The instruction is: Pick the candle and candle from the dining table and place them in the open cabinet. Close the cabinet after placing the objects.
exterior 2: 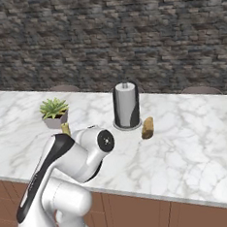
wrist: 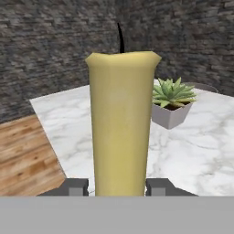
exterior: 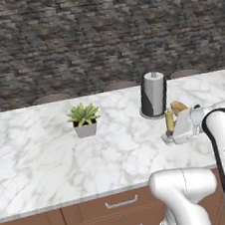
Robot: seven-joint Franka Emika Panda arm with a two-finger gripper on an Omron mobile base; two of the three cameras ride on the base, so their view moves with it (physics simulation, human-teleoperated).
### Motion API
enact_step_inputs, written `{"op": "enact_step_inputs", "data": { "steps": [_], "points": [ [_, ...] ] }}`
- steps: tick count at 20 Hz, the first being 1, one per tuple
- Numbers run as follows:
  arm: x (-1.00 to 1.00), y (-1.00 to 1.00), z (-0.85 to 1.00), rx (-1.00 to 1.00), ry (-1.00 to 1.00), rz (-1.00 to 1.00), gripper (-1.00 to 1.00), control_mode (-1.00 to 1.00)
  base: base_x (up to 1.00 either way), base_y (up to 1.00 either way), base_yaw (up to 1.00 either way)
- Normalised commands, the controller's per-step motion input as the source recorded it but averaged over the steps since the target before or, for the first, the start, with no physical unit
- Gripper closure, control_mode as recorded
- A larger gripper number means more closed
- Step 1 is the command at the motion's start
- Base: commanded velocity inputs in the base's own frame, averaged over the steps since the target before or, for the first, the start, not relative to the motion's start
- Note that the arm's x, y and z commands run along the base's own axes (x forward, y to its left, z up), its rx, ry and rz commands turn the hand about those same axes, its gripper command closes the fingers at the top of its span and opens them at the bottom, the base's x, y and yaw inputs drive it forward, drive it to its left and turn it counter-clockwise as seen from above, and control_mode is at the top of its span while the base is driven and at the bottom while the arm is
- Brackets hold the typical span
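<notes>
A thick yellow candle [wrist: 121, 123] with a black wick stands upright between my two dark fingertips [wrist: 75, 187], which press its lower sides. My gripper [wrist: 116, 187] is shut on it. In the left base view the same candle [exterior: 169, 119] rises from the gripper [exterior: 174, 135] over the right part of the dining table [exterior: 40, 159], just in front of the paper-towel stand. From the right base view only the candle's top [exterior 2: 65, 129] peeks above my arm. The cabinet is in view below the tabletop.
A steel paper-towel stand [exterior: 153, 95] [exterior 2: 126, 106] and a brown bread-like lump [exterior: 178, 107] [exterior 2: 147, 127] sit close behind the candle. A small potted succulent [exterior: 84, 119] [exterior 2: 54, 112] [wrist: 171, 103] stands to the left. Chair backs [exterior: 51, 98] line the table's far edge, before a stone wall.
</notes>
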Motion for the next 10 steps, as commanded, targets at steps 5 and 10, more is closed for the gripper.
{"op": "enact_step_inputs", "data": {
  "steps": [5,10],
  "points": [
    [0.0,0.0,0.0,0.0,0.0,0.0,1.0,1.0,0.0,0.0,0.0],
    [0.0,0.0,0.0,0.0,0.0,0.0,1.0,1.0,-0.25,-0.01,0.0]
  ]
}}
